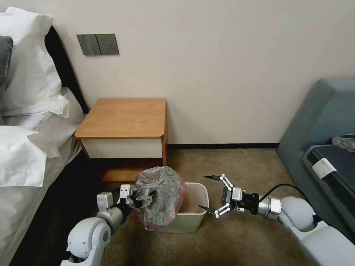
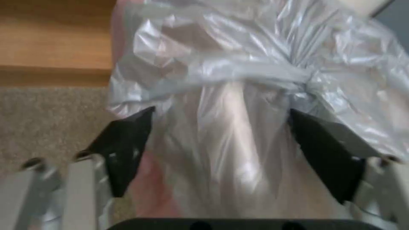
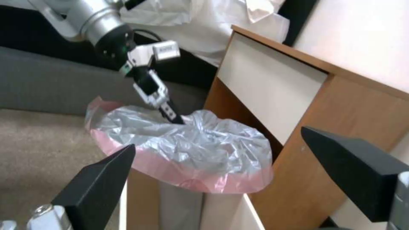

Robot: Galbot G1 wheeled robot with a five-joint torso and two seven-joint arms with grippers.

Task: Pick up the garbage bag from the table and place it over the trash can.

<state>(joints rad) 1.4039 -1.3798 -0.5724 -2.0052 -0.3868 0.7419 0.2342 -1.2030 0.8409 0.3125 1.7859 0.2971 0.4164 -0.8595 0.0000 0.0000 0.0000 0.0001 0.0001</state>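
I am closing my left gripper (image 1: 142, 197) on the bag, bunched over the left end of the can (image 1: 192, 218), which sits on the carpet just near of the table (image 1: 125, 118). My right gripper (image 1: 210, 195) hangs wide open, empty, at the can's right end. To do this well, I'd catch the pink edge with the right and draw it across the rim.

This is a bedroom, likely in a hotel. A bed (image 1: 26, 155) with white pillows (image 1: 29, 66) stands against a plain wall, a wooden nightstand (image 1: 124, 118) beside it, a switch panel (image 1: 98, 44) above, carpet (image 1: 236, 166) underfoot and a grey-blue sofa (image 1: 321, 118) opposite.
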